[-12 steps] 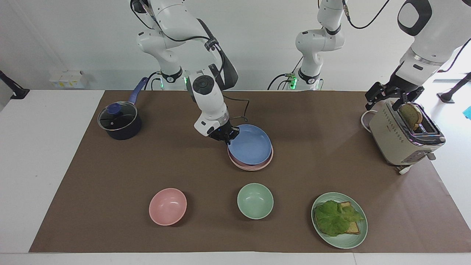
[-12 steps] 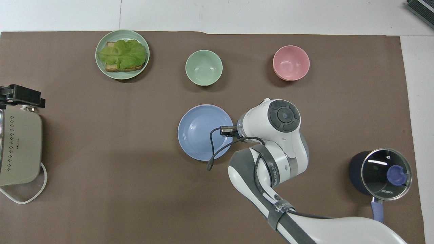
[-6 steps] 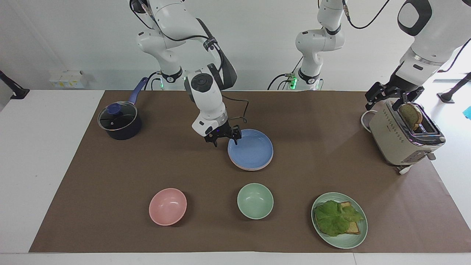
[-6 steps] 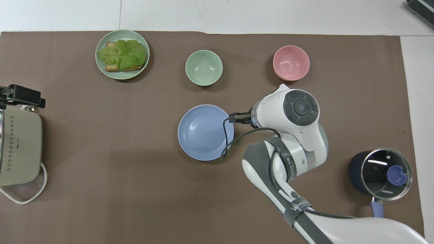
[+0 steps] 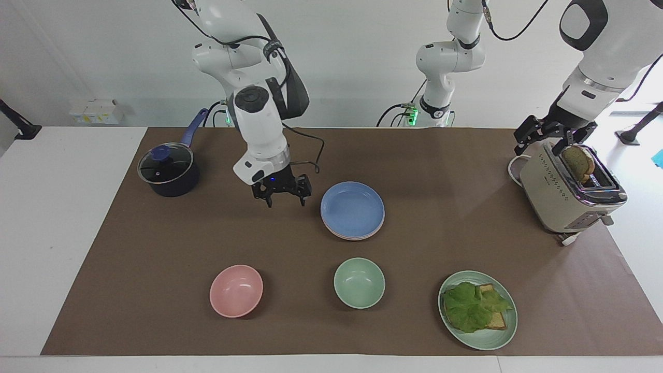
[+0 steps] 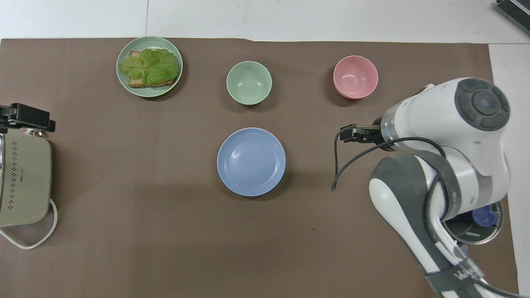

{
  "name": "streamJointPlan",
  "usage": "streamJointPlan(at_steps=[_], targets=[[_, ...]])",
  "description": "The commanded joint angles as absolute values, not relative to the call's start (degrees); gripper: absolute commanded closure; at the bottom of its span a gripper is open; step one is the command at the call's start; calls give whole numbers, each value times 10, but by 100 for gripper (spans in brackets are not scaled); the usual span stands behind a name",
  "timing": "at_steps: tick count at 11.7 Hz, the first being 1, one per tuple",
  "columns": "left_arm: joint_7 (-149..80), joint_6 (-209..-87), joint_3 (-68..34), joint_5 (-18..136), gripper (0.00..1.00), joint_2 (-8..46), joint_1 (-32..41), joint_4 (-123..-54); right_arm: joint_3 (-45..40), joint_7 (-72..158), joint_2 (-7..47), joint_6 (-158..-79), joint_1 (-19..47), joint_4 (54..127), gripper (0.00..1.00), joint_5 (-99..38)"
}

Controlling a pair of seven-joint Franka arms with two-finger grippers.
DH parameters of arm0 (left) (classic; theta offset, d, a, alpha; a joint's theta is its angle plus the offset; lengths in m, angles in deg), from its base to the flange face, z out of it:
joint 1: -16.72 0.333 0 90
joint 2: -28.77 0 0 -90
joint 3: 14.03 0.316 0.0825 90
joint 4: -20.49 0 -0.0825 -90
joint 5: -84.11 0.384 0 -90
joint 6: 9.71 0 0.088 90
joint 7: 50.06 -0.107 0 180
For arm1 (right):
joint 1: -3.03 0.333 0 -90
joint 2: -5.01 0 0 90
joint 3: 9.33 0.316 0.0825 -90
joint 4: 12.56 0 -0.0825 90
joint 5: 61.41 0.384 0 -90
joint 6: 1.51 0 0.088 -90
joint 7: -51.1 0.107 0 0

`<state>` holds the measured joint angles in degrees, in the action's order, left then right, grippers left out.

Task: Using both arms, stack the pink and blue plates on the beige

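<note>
The blue plate lies flat on top of a stack in the middle of the brown cloth. A thin rim of the pink plate peeks out under it. The beige plate is hidden beneath them. My right gripper hangs open and empty above the cloth, beside the stack toward the right arm's end, clear of the plates. My left gripper waits open over the toaster, next to the toast that sticks out of its slot.
A pink bowl, a green bowl and a green plate with lettuce and toast stand farther from the robots than the stack. A lidded dark pot sits toward the right arm's end. The toaster's white cord loops beside it.
My right gripper opened and let go of the blue plate, which settled flat on the stack. It then drew away toward the right arm's end. The left arm stayed still.
</note>
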<state>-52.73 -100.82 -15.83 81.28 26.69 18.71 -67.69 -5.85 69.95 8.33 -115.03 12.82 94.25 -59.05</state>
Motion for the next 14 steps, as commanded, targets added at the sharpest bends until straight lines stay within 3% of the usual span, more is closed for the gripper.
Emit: streamJointPlan(at_steps=[1, 3, 6, 14], targets=[[-532, -1001, -159, 823, 0, 272, 188, -680, -55, 669, 57, -1103, 86, 929, 0, -602], [-532, -1001, -159, 823, 0, 272, 188, -680, -55, 635, 31, -1071, 48, 924, 0, -603], [-532, -1001, -159, 823, 0, 272, 188, -680, -57, 601, 22, -995, 12, 859, 0, -616], [-532, -1001, -159, 823, 0, 272, 188, -680, -69, 573, 18, -845, 10, 735, 0, -633]])
